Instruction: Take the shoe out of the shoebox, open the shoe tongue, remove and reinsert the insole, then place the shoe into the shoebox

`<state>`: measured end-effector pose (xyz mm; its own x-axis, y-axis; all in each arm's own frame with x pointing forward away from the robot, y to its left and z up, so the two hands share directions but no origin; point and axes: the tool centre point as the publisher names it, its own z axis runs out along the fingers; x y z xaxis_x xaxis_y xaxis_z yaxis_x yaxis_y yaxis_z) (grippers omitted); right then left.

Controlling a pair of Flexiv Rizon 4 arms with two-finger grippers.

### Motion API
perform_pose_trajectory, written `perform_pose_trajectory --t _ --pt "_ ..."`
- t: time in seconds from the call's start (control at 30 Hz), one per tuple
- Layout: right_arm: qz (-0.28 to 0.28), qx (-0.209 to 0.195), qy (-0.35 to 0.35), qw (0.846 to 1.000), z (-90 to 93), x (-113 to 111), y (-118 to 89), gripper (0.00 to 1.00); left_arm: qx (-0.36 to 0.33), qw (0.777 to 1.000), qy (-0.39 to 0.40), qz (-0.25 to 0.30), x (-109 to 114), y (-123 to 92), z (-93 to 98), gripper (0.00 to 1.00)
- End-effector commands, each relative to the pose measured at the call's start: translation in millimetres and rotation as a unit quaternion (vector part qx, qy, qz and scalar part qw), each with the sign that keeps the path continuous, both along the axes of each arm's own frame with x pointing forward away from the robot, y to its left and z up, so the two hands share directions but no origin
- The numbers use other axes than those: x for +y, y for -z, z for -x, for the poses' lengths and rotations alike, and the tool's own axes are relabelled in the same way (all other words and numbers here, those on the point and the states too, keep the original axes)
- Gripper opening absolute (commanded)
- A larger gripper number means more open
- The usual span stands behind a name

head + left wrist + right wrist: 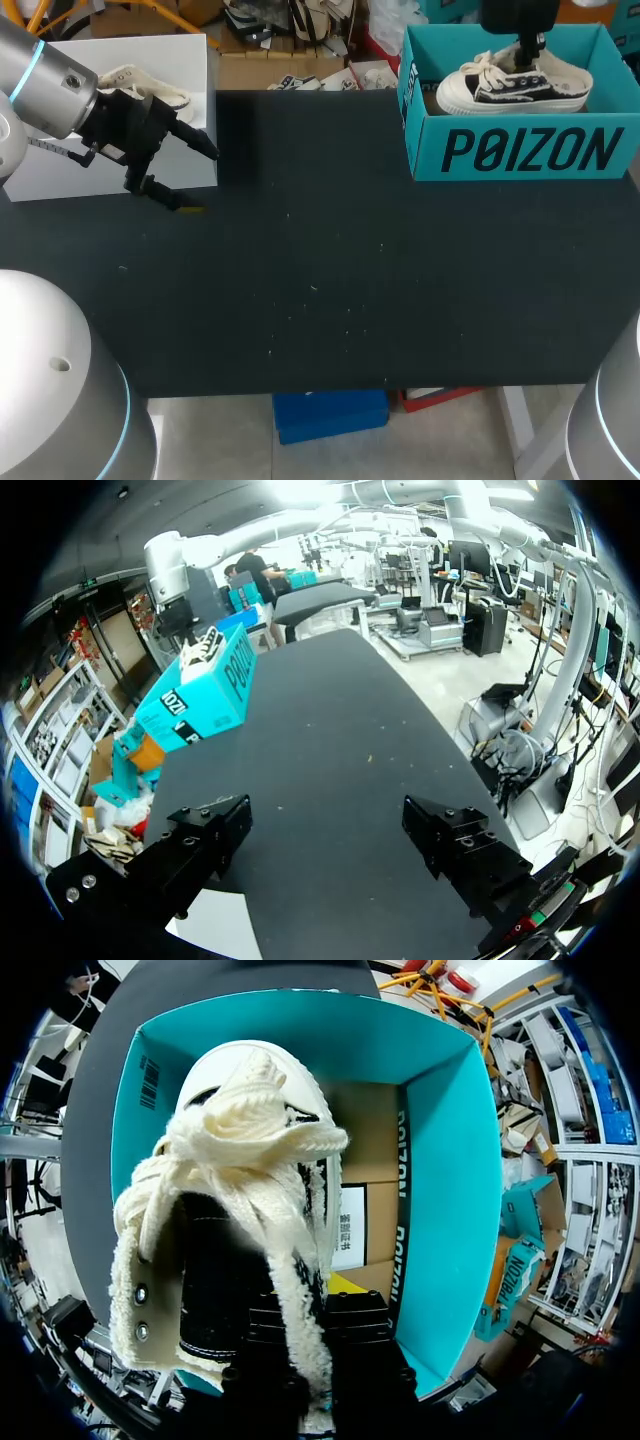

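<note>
Far right on the table [350,280], the shoe [515,88] is being lowered into the box [520,150] by the right gripper [527,62]; laces hide where it pinches the shoe. At the left edge, the left gripper [198,178] hangs spread, its tips hard to make out.

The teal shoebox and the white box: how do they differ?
The teal shoebox stands at the table's far right, the white box at its far left. The teal shoebox bears large dark print on its front; the white box's front is plain. A black and white shoe is being lowered into the teal shoebox; the white box shows only something cream. Both are open on top.
</note>
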<state>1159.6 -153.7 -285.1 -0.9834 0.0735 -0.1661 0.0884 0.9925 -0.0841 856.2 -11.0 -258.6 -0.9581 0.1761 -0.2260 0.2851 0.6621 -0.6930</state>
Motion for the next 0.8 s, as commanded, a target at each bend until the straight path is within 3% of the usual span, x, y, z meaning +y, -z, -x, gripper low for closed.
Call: perform_pose_trajectory --t 0.03,0.8 --pt "-0.001 0.005 0.002 1.000 -4.3 -0.2 4.5 0.00 0.001 1.000 0.000 -0.002 -0.2 -0.6 0.1 1.00" --pt "-0.002 0.031 0.012 0.999 -4.0 -6.9 53.4 0.00 0.001 1.000 0.000 -0.002 -0.2 -0.6 0.1 1.00"
